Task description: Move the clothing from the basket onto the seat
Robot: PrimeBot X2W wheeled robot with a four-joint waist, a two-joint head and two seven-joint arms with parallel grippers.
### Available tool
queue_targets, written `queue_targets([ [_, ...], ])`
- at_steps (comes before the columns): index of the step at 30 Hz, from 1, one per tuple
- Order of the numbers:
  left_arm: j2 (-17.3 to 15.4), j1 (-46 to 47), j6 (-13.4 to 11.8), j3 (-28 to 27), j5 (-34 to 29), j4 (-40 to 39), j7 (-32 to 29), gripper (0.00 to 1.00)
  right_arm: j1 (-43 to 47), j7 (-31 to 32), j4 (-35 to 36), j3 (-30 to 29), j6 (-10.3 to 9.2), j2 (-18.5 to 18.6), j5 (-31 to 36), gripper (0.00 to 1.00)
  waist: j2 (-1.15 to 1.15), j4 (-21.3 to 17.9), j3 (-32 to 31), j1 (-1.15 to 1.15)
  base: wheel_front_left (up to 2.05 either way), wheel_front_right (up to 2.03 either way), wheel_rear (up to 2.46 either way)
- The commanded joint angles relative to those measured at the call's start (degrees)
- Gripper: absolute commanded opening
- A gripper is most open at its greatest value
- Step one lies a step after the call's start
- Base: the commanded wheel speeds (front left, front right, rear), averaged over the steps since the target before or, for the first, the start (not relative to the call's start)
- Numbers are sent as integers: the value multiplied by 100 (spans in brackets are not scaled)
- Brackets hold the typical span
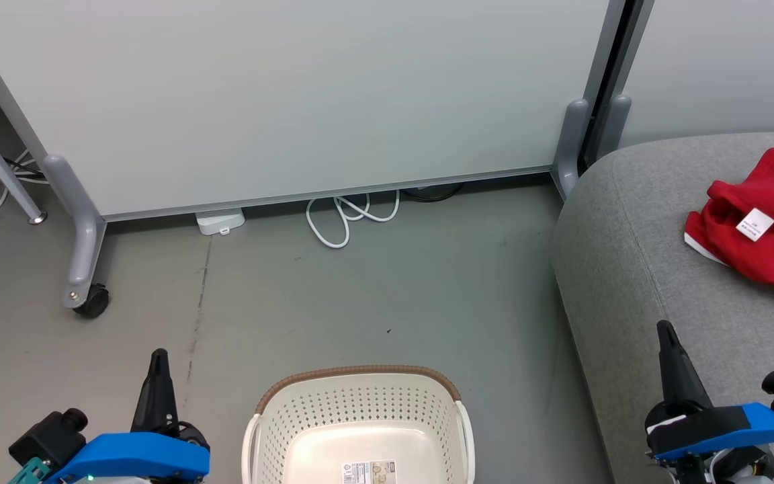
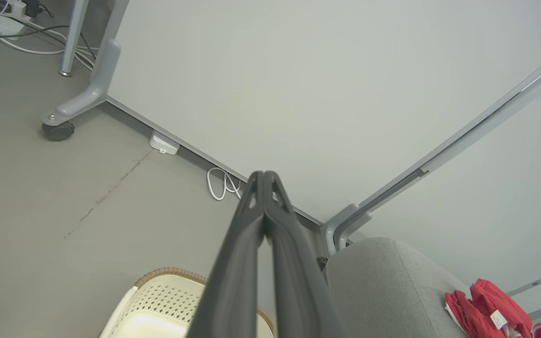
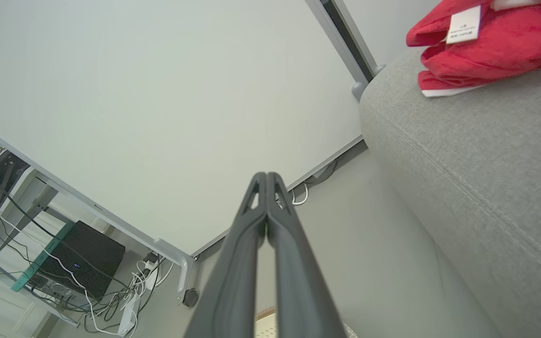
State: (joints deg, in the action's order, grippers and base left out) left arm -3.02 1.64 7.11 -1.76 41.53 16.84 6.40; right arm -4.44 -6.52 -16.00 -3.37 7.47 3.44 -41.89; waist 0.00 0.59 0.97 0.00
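Red clothing [image 1: 773, 252], white tag [image 1: 754, 224] uppermost, lies crumpled on the grey seat [image 1: 635, 269], towards the right of the head view. The basket [image 1: 360, 403] stands on the floor [image 1: 360, 289] just left of the seat, a label [image 1: 372, 472] on its bottom. Left end effector [image 1: 158, 357] and right end effector [image 1: 664, 331], both closed and gripping nothing, flank the basket, the right one over the seat. A white panel [image 1: 293, 101] stands behind.
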Motion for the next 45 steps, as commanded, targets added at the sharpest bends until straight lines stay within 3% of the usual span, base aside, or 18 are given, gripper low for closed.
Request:
queue_targets([
  [1, -11, 180, 19, -50, 190, -96, -48, 0, -122, 63, 97, -28, 2, 4, -194, 0, 0, -1, -1, 0, 0, 0, 0],
  [45, 3, 380, 43, -314, 3115, -220, -801, 0, -187, 811, 172, -208, 3, -34, -3101, 0, 0, -30, -40, 0, 0, 0, 0],
])
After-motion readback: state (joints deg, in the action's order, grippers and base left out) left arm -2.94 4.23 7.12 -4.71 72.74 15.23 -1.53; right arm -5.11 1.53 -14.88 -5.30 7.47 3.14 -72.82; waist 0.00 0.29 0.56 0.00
